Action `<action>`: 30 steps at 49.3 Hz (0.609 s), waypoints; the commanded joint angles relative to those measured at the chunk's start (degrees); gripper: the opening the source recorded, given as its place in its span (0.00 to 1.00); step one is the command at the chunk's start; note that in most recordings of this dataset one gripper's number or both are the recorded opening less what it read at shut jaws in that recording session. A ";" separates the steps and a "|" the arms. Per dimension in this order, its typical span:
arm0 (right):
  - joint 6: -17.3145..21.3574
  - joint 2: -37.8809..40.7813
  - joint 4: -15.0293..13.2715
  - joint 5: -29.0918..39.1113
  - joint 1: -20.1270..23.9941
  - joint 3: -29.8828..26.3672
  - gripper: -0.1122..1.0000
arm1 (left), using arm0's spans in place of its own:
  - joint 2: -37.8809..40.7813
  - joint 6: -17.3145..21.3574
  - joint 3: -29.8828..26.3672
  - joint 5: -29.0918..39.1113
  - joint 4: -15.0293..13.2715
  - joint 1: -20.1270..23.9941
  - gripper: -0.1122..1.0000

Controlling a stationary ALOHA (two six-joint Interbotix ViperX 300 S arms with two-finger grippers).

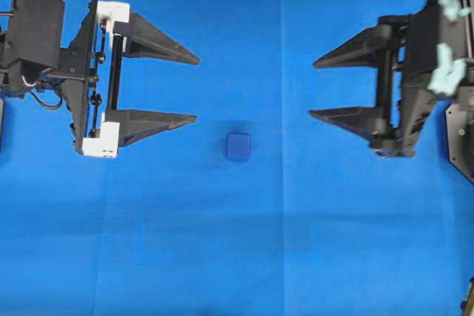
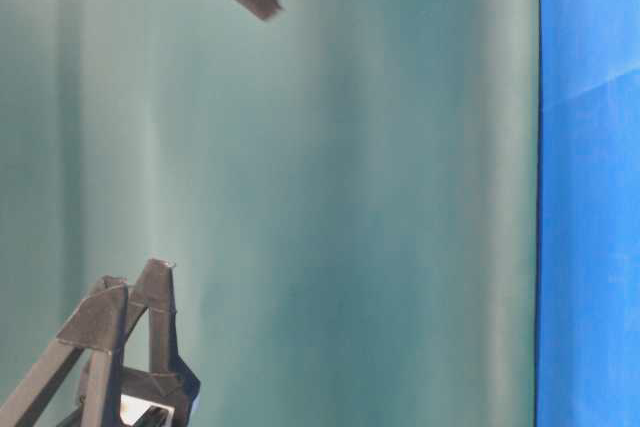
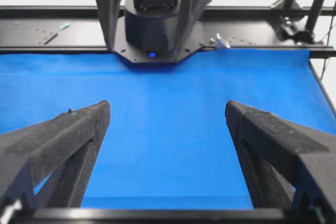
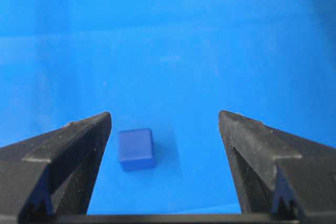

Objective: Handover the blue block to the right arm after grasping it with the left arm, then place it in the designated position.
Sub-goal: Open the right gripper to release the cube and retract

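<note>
The blue block (image 1: 238, 146) lies on the blue cloth near the middle of the overhead view, held by neither arm. My left gripper (image 1: 197, 87), the one with white brackets, stands open to the block's upper left, its lower fingertip a short way from it. Across from it my right gripper (image 1: 311, 89), black with pale greenish brackets, is open too, to the block's upper right. In the right wrist view the block (image 4: 136, 149) rests on the cloth below and ahead, close to the left finger (image 4: 84, 145), untouched. The left wrist view shows only cloth between the open fingers (image 3: 79, 140); the block is out of its sight.
The blue cloth (image 1: 244, 257) covers the whole table. A black frame rail and the right arm's base (image 3: 157, 30) stand at the far edge in the left wrist view. Black hardware (image 1: 461, 138) sits at the overhead view's right edge.
</note>
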 commanded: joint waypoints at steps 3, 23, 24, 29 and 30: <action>-0.09 -2.72 -0.88 0.70 0.00 -0.18 0.76 | -0.97 0.00 -0.97 -0.53 0.09 0.09 0.94; -0.09 -1.67 -1.58 0.44 0.00 -0.35 0.76 | -0.97 0.00 -0.97 -0.44 0.09 0.18 0.94; -0.09 -1.67 -1.67 0.44 0.09 -0.44 0.76 | -0.97 0.00 -1.05 -0.53 0.09 0.18 0.94; -0.09 -1.76 -2.81 -0.18 0.00 -0.44 0.76 | -0.88 0.00 -1.05 -0.53 0.09 0.18 0.94; -0.09 -1.76 -3.16 -0.35 0.00 -0.44 0.76 | -0.97 0.00 -1.05 -0.53 0.09 0.18 0.94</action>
